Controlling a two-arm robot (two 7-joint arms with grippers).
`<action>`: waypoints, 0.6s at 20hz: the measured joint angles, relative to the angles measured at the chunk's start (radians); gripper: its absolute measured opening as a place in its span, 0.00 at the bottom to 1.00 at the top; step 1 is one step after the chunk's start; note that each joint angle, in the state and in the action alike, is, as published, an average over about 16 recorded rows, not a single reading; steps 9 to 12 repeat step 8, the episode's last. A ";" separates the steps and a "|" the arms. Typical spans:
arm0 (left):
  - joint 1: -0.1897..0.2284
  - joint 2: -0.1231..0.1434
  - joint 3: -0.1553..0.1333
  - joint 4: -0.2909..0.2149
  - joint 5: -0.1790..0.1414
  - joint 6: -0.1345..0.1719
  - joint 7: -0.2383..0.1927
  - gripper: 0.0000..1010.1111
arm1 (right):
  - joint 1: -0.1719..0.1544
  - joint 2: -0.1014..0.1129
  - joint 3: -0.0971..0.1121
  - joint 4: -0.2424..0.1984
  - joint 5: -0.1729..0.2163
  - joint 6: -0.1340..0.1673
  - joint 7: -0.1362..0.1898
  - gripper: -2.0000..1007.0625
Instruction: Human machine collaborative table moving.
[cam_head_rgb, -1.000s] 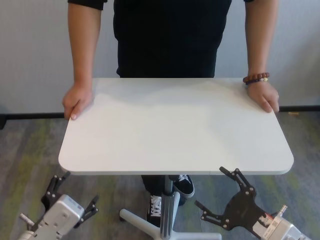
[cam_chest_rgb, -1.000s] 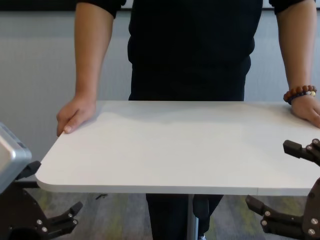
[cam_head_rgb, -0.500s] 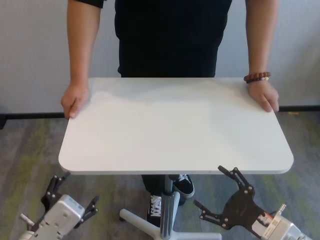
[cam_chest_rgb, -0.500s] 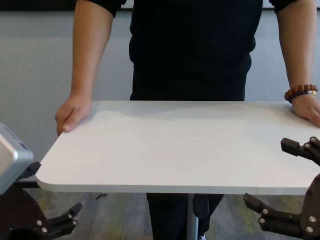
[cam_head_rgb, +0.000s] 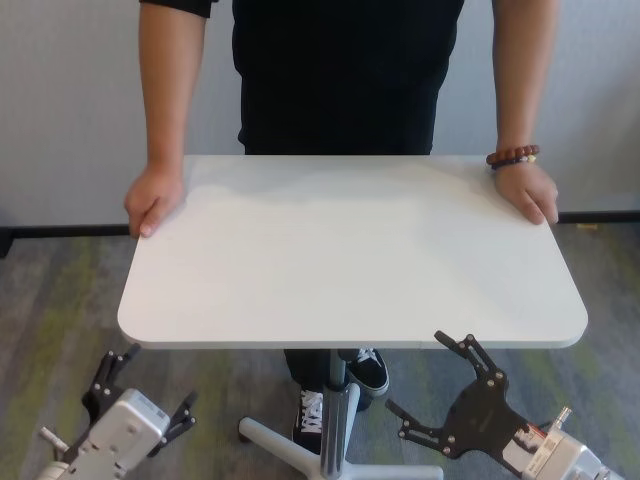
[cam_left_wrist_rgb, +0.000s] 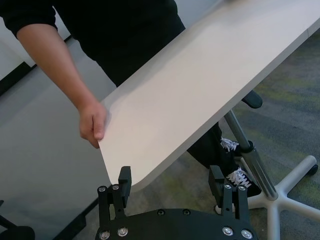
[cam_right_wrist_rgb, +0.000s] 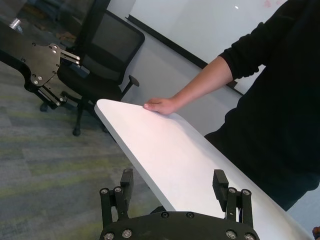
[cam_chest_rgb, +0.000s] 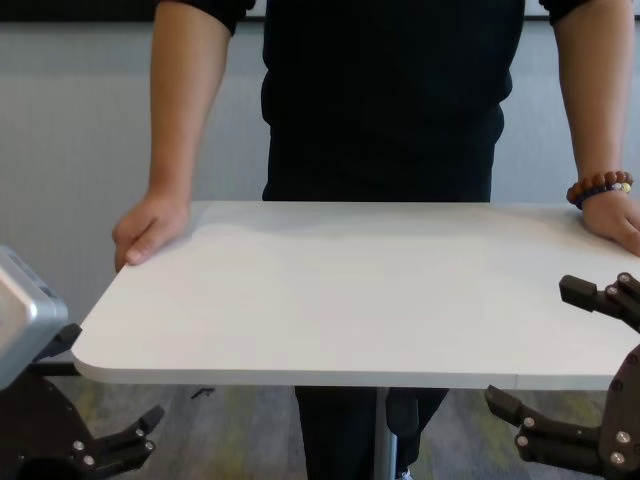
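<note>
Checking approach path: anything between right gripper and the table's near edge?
Nothing: in the right wrist view, right gripper faces the table edge across a bare gap, jaws open.

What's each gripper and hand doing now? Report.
Left gripper: open, holding nothing.
Right gripper: open, holding nothing.
Person's hands: both on the table's far corners.

Head looks down, chest level, wrists forward; all share the table (cam_head_rgb: 350, 250).

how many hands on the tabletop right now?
2. One hand grips the table's far corner on the robot's left; the other hand, with the bracelet, rests on the far corner on the robot's right.
</note>
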 joint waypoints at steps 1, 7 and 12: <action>0.000 0.000 0.000 0.000 0.000 0.000 0.000 0.99 | 0.000 0.000 0.000 0.000 0.000 0.000 0.000 1.00; 0.000 0.000 0.000 0.000 0.001 0.001 0.000 0.99 | 0.001 0.000 -0.001 0.001 0.001 -0.001 0.001 1.00; 0.000 0.000 0.000 0.000 0.001 0.001 0.000 0.99 | 0.001 0.000 -0.001 0.001 0.002 -0.001 0.001 1.00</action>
